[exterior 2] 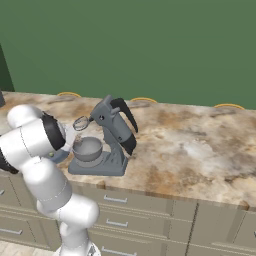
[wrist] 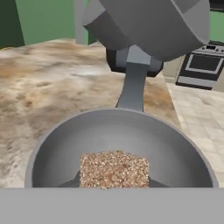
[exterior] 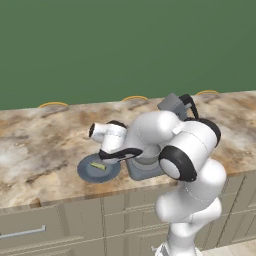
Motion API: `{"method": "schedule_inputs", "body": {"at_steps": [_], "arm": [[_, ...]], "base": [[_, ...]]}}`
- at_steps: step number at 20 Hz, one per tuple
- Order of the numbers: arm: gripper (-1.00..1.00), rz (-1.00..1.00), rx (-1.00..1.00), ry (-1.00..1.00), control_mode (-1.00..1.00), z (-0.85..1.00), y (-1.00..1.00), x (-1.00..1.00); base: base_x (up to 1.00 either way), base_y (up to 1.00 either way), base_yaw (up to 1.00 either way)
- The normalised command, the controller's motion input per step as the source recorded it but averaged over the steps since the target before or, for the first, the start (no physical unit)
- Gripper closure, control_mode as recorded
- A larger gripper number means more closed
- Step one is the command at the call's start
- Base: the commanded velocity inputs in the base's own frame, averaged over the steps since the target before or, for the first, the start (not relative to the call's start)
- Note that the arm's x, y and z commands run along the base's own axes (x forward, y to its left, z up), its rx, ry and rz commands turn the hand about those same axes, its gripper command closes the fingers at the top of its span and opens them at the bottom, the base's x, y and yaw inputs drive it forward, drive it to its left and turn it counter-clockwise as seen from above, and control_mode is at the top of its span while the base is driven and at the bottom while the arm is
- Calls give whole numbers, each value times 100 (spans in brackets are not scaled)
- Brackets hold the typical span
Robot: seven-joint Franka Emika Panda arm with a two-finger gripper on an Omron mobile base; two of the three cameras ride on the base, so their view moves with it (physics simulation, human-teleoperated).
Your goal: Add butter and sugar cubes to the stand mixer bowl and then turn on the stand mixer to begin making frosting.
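Hand view, nearest: a brown speckled cube [wrist: 114, 169], sugar by the look of it, sits at 6 o'clock between the fingertips, the tool [wrist: 114, 186] pinched tight on it. Just beyond and below it lies the bowl [wrist: 118, 140], its grey inside apparently empty. My read: the cube is held over the bowl to be dropped straight in, so the first ingredient is not yet added. Past the bowl, at 12 o'clock, the mixer [wrist: 144, 30] shows its neck and raised head; the head is tilted back, likely to leave the bowl open from above. A stove [wrist: 199, 65] stands far off at 2 o'clock, something neither base view gives. Left base view: the arm's bulk covers most of the bowl and mixer, but it shows what the hand view cannot, a blue-grey plate [exterior: 90, 172] on the counter [exterior: 40, 145] near the front edge, at 9 o'clock from the arm's wrist, with the butter [exterior: 98, 166] lying on it, untouched. Right base view: the arm's elbow blocks the plate, but the mixer stands clear, the whisk hanging from the lifted head over the bowl and a black curved piece [exterior 2: 128, 117] on its back. The cube itself is small but can be made out in the right base view, at the bowl's left rim.
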Motion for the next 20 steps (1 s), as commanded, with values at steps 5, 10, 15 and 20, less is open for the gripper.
{"method": "schedule_inputs", "body": {"at_steps": [5,10,15,20], "arm": [[-100,-1,0,0,-100,-14,-11,0],[-100,0,0,0,-100,-7,-7,0],[-100,0,0,0,-100,0,1,0],[-100,0,0,0,-100,6,12,0]], "base": [[0,0,0],[0,0,0],[0,0,0],[0,0,0]]}}
